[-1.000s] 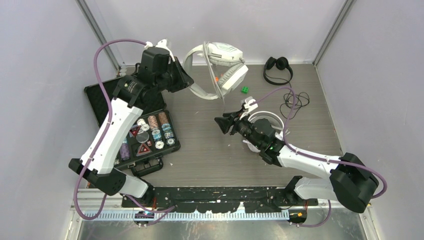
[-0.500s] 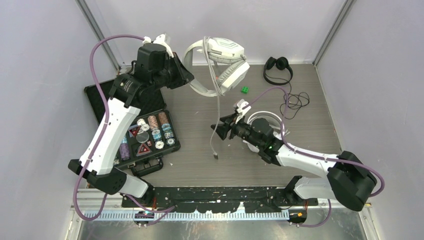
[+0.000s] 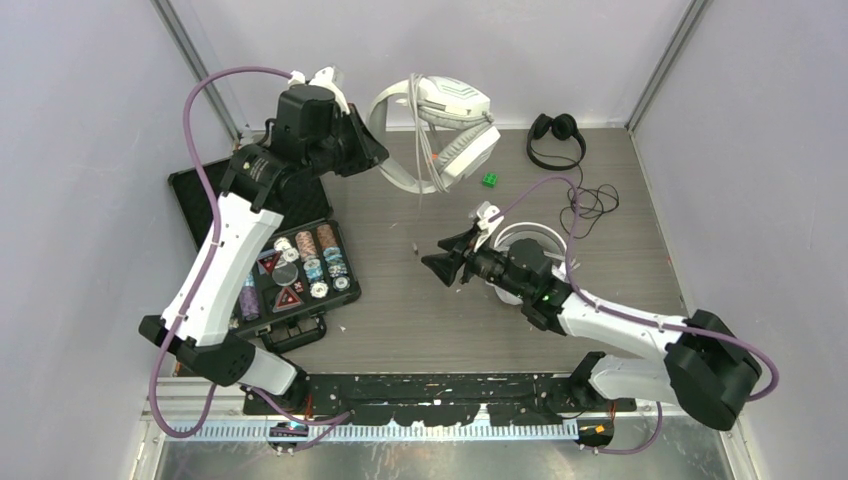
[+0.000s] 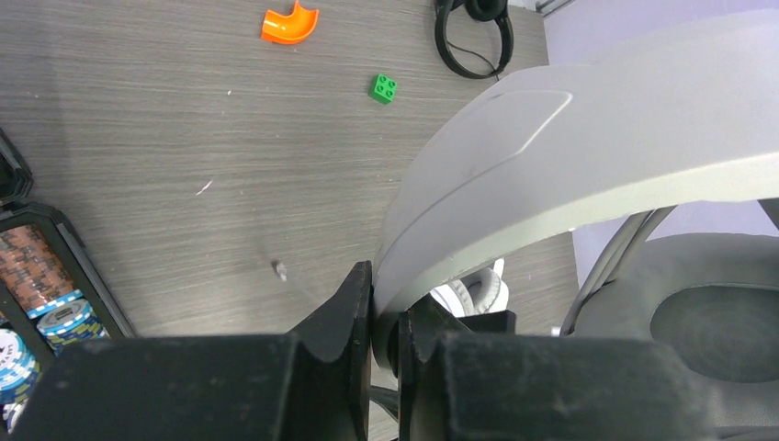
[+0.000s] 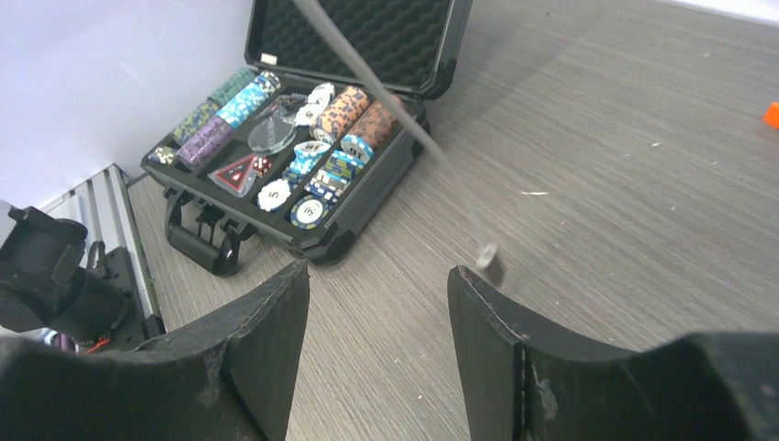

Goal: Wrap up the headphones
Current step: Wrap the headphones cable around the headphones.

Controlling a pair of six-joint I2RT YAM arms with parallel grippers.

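Observation:
My left gripper (image 3: 374, 150) (image 4: 386, 312) is shut on the pale grey headband (image 4: 551, 156) of a large white headset (image 3: 450, 115), held up off the table at the back. Its white cable (image 3: 418, 175) dangles free, blurred in the right wrist view, with the plug (image 5: 487, 258) just ahead of my right gripper (image 3: 434, 263) (image 5: 377, 285). That gripper is open and empty, low over the table's middle. A second white headset (image 3: 527, 238) lies partly under my right arm. The thin black headphones (image 3: 556, 134) and their black cable (image 3: 590, 200) lie at the back right.
An open black case (image 3: 300, 270) (image 5: 303, 147) of poker chips sits at the left. A green brick (image 3: 489, 180) (image 4: 383, 88) and an orange curved piece (image 4: 289, 23) lie on the table near the lifted headset. Walls close in on three sides.
My right gripper has opened a little wider near the white cable, which now swings free to the left. The left arm lifted the headset slightly.

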